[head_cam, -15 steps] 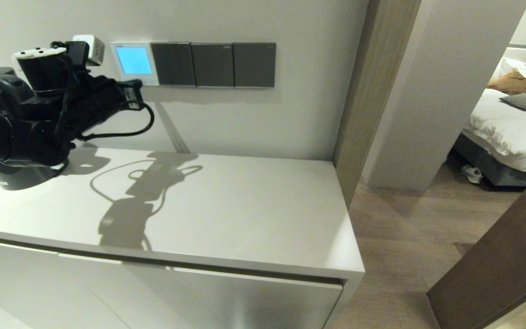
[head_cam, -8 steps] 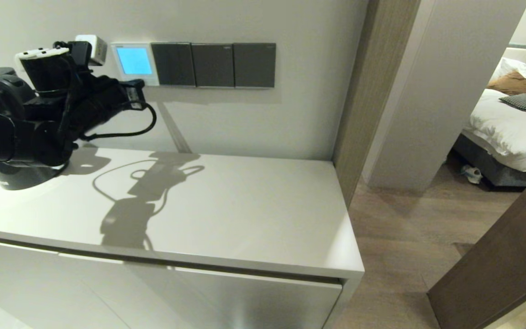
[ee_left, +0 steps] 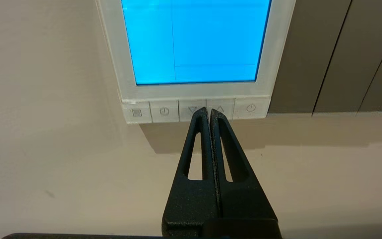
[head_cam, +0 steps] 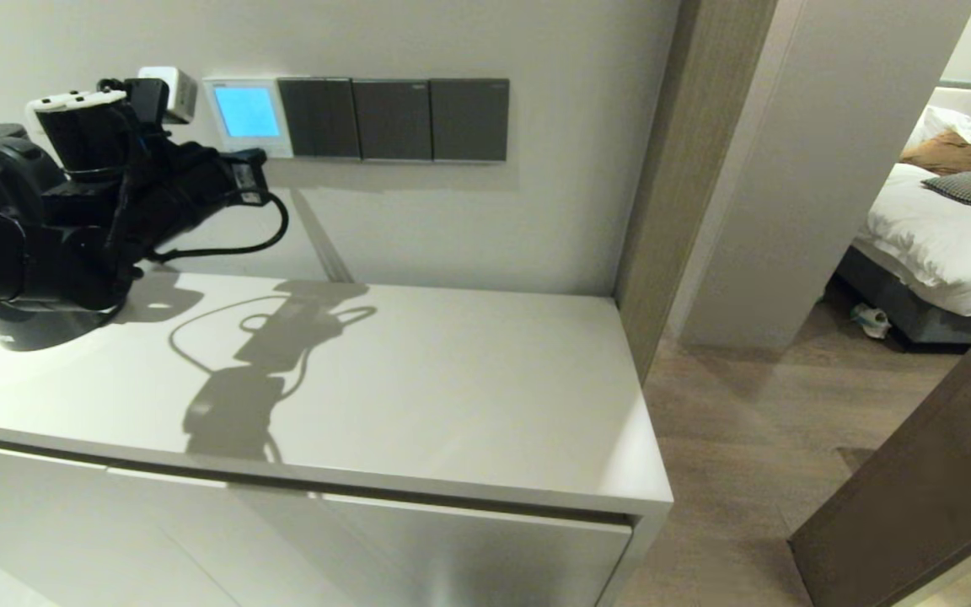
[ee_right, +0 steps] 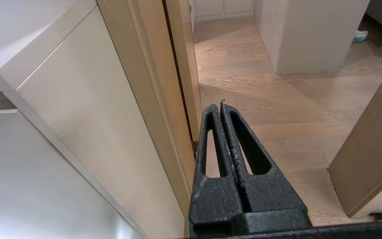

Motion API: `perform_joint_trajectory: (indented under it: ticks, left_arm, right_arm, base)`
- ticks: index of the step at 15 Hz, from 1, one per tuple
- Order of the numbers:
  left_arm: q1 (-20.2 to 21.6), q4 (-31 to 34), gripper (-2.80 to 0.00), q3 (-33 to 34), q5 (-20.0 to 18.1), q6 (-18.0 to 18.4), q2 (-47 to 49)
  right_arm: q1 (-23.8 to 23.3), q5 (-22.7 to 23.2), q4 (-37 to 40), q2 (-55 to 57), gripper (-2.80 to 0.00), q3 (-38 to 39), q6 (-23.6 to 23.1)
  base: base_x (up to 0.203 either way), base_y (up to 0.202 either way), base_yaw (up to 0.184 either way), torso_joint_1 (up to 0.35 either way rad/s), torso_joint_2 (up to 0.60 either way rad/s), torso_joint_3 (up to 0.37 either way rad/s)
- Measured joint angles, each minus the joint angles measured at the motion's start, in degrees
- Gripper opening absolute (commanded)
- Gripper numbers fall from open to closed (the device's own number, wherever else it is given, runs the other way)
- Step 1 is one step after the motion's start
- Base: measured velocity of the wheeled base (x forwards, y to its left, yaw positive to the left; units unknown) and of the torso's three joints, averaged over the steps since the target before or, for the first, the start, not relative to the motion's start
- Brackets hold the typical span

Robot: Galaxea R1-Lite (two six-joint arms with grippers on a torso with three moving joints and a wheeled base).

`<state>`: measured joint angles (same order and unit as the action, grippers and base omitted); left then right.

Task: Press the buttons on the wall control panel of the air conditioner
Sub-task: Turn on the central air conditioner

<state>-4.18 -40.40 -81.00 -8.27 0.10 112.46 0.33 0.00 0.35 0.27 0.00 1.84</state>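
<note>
The white control panel [head_cam: 248,116] hangs on the wall with its screen glowing blue; it also fills the left wrist view [ee_left: 194,49]. Its row of small white-grey buttons [ee_left: 164,111] runs along the bottom strip. My left gripper [ee_left: 208,111] is shut and empty, its tips at the seam between the down-arrow and up-arrow keys, at or touching the strip. In the head view the left gripper [head_cam: 254,160] sits just under the panel. My right gripper [ee_right: 220,105] is shut and empty, parked low beside the cabinet, out of the head view.
Three dark grey switch plates [head_cam: 393,119] sit right of the panel. The left arm's white wrist camera [head_cam: 167,88] sits left of it. A white cabinet top [head_cam: 418,379] lies below the arm. A wooden door frame [head_cam: 662,169] stands to the right.
The left arm shifted slightly right and up towards the panel half a second ago, then eased back a little. The screen stays lit.
</note>
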Motion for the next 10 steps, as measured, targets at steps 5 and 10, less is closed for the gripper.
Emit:
perform_joint_trajectory:
  ticks: [5,10]
  left_arm:
    - [0.0,-0.1,-2.8,1.2,-0.1,0.1,-0.9]
    - [-0.2,0.1,-2.8,0.7,-0.4,0.1,-0.4]
  right_arm:
    - [0.0,0.0,0.0,0.0,-2.8,0.0,0.0]
    - [0.0,0.0,0.0,0.0,-2.8,0.0,0.0]
  base:
    - [0.0,0.0,0.0,0.0,0.0,0.0]
    - [0.0,0.0,0.0,0.0,0.0,0.0]
